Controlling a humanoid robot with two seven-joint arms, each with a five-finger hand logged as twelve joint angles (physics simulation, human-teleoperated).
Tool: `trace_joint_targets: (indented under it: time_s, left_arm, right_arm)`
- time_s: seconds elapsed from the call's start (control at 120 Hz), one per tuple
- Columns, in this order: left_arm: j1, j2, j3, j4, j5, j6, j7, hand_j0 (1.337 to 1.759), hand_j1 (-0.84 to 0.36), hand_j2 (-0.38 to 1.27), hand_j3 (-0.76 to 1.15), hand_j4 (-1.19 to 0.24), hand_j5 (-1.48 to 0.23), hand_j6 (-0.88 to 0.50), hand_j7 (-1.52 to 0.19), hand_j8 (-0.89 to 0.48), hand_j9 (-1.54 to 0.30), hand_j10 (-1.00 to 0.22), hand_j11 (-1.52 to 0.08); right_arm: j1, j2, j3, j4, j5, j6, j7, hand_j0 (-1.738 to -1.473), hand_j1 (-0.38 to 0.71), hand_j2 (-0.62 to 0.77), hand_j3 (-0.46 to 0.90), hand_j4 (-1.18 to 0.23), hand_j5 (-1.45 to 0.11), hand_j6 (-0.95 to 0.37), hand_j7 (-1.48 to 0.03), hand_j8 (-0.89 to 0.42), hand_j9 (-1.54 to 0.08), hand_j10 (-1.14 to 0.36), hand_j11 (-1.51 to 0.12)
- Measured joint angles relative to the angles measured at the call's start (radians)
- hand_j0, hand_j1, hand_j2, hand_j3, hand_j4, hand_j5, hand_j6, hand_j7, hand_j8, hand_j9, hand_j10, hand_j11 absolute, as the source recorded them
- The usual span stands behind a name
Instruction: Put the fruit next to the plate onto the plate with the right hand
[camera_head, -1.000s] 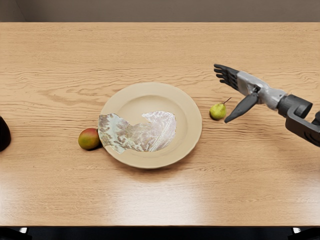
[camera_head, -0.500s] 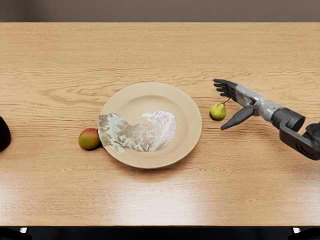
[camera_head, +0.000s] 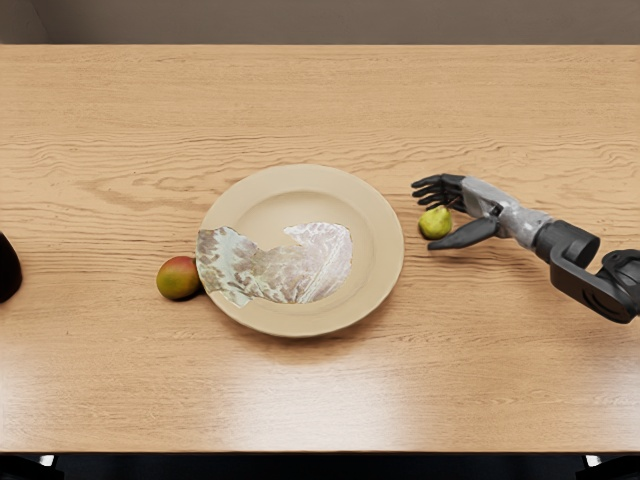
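A small green pear (camera_head: 434, 222) lies on the table just right of the beige plate (camera_head: 372, 215). My right hand (camera_head: 436, 214) reaches in from the right and sits around the pear, fingers above it and thumb below, still spread and not closed on it. A red-green mango (camera_head: 178, 277) rests against the plate's left edge. A crumpled pale leaf (camera_head: 280, 263) covers the plate's lower middle. A dark rounded part (camera_head: 6, 266) shows at the left edge; I cannot tell if it is my left hand.
The wooden table (camera_head: 320, 100) stretches wide behind the plate and in front of it. The table's front edge runs along the bottom of the view.
My right hand has come down and to the left, from above and right of the pear to straddling it. The pear, mango and plate have not moved.
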Motion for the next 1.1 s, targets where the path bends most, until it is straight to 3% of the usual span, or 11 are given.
trace_joint_targets:
  time_s: [0.333,0.508,1.1]
  left_arm:
    - [0.000,0.000,0.000,0.000,0.000,0.000,0.000,1.658,0.35,0.00,0.00,0.00,0.00,0.00,0.00,0.00,0.00,0.00,0.00]
    - [0.000,0.000,0.000,0.000,0.000,0.000,0.000,1.658,0.35,0.00,0.00,0.00,0.00,0.00,0.00,0.00,0.00,0.00,0.00]
    - [0.000,0.000,0.000,0.000,0.000,0.000,0.000,1.658,0.35,0.00,0.00,0.00,0.00,0.00,0.00,0.00,0.00,0.00,0.00]
  right_arm:
    - [0.007,0.011,-0.002,0.001,0.001,0.006,-0.006,-1.658,0.24,-0.08,0.00,-0.52,-0.66,-0.52,-0.65,-0.52,-0.66,-0.52,-0.66]
    - [0.007,0.011,-0.003,0.004,0.000,0.008,-0.008,-1.658,0.31,-0.08,0.00,-0.58,-0.75,-0.59,-0.74,-0.58,-0.75,-0.49,-0.74]
    - [0.041,0.001,-0.024,0.015,-0.006,0.074,-0.027,-1.655,0.39,0.09,0.00,-0.71,-0.91,-0.71,-0.92,-0.57,-0.92,-0.45,-0.92]
